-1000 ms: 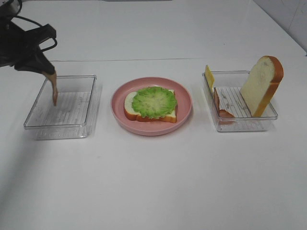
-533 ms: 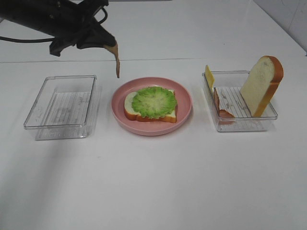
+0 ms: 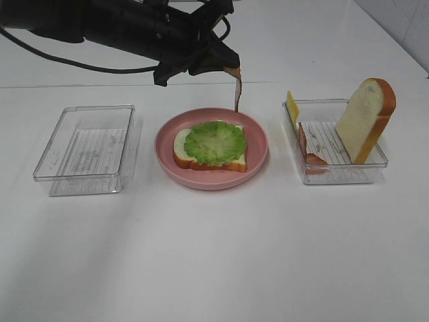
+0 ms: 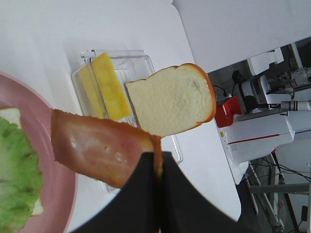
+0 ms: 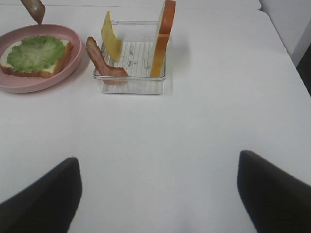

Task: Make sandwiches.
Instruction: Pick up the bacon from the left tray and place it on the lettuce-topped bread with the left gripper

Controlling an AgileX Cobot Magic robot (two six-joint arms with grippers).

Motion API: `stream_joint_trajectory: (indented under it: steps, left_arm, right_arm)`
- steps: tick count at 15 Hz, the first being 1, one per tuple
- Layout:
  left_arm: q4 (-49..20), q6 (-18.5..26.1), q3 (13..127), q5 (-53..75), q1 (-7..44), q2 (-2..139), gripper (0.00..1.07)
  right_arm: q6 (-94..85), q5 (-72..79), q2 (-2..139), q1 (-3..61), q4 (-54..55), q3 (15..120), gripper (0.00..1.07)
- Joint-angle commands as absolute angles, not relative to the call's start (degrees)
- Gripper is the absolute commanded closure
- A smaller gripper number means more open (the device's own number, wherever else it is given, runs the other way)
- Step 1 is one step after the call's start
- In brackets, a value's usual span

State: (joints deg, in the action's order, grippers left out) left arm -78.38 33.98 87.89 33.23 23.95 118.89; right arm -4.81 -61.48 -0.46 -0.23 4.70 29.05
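On the pink plate [image 3: 258, 144] lies a bread slice topped with green lettuce [image 3: 214, 142]. My left gripper [image 3: 231, 67] is shut on a brown-red bacon strip [image 3: 236, 90], which hangs above the plate's far right rim. The left wrist view shows that strip [image 4: 97, 150] pinched between the black fingers [image 4: 146, 194]. The right tray [image 3: 335, 171] holds an upright bread slice [image 3: 365, 121], a yellow cheese slice [image 3: 292, 106] and another bacon strip [image 3: 310, 151]. My right gripper [image 5: 158, 194] stands open over bare table, well short of that tray [image 5: 129, 85].
An empty clear tray [image 3: 87, 147] sits left of the plate. The left arm [image 3: 120, 27] stretches across the back of the table from the far left. White machinery [image 4: 262, 131] stands off the table's right side.
The left arm carried the bacon strip rightward, from inside the left tray, past the plate's far left side, to above its far right rim. The right gripper stayed put.
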Motion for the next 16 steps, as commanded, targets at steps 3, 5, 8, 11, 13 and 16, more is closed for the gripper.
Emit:
stream_joint_trajectory:
  steps: [3, 5, 8, 11, 13, 16]
  left_arm:
    - [-83.25, 32.60, 93.62, 38.62, 24.24, 127.71, 1.07]
    - [-82.33, 32.60, 93.91, 40.34, 23.95, 129.49, 1.07]
    - [-77.41, 31.34, 93.91, 40.28, 22.35, 129.66, 1.07]
    - [-68.64, 30.37, 93.91, 38.85, 21.08, 129.66, 1.07]
    - [-64.17, 29.22, 93.91, 38.56, 21.08, 129.66, 1.07]
    - [-62.17, 28.76, 94.19, 38.85, 20.45, 129.66, 1.07]
  right_arm:
    - [-5.44, -60.79, -1.09, -0.69, 4.81, 28.99, 0.25]
    - [-5.44, -60.79, -1.09, -0.69, 4.81, 28.99, 0.25]
    - [-5.44, -60.79, -1.09, -0.69, 4.81, 28.99, 0.25]
    - [-5.44, -60.79, -1.09, -0.69, 4.76, 28.99, 0.25]
    - [-5.44, -60.79, -1.09, -0.69, 4.76, 28.99, 0.25]
    - [-5.44, -60.79, -1.09, -0.69, 4.76, 28.99, 0.25]
